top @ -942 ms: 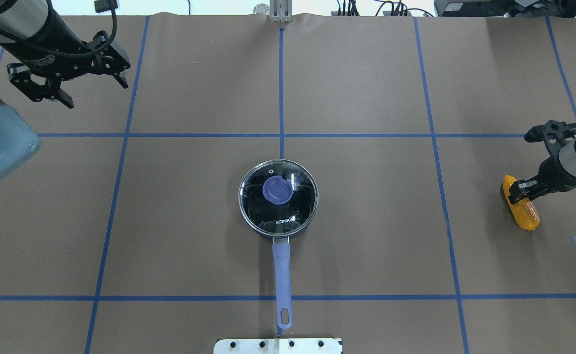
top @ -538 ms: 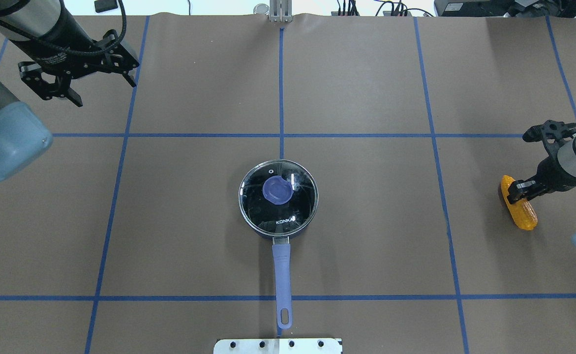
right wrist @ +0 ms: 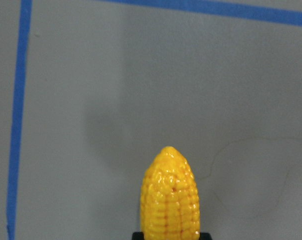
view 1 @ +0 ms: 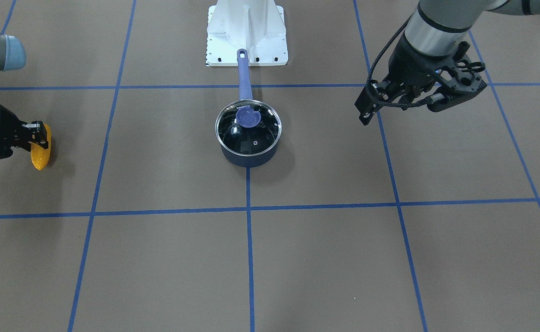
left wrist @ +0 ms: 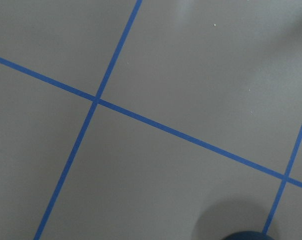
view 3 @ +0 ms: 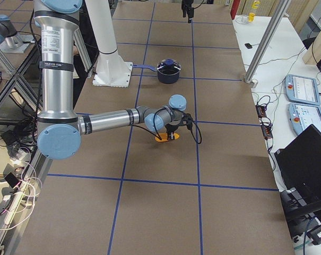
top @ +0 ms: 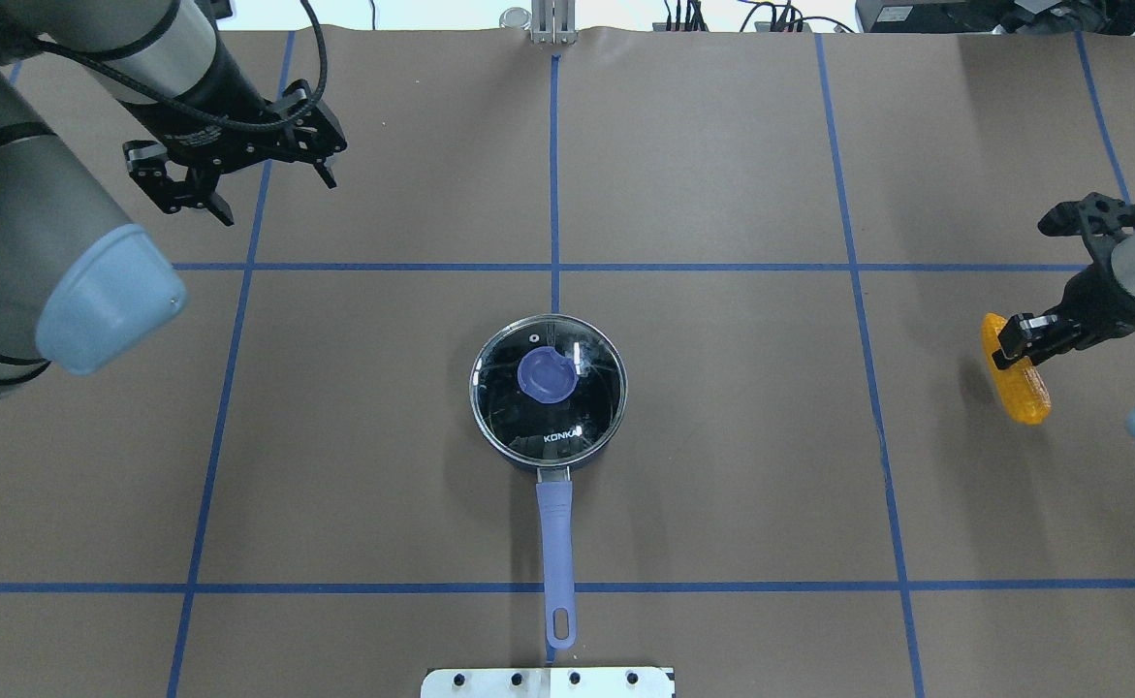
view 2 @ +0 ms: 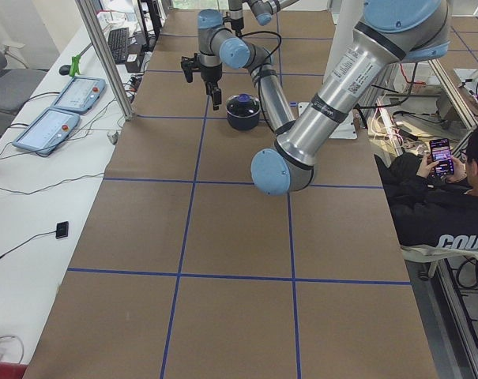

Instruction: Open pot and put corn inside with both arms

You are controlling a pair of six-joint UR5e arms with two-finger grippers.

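Observation:
The pot point(top: 548, 412) stands at the table's middle with its glass lid point(top: 582, 388) and blue knob point(top: 545, 374) on it and its handle point(top: 555, 543) toward the robot. It also shows in the front view point(view 1: 247, 157). My right gripper point(top: 1013, 341) is shut on the corn point(top: 1021, 388) at the far right and holds it a little above the table. The corn also shows in the front view point(view 1: 39, 154) and the right wrist view point(right wrist: 170, 200). My left gripper point(top: 271, 192) is open and empty, above the table far left of the pot.
Blue tape lines point(top: 554, 267) divide the brown table into squares. The robot's white base plate point(top: 548, 682) lies just behind the pot handle's end. A seated person point(view 2: 448, 197) is beside the table in the exterior left view.
My left arm has swung right, toward the table's middle, gripper still open. My right gripper has lifted the corn slightly and moved it away from the robot.

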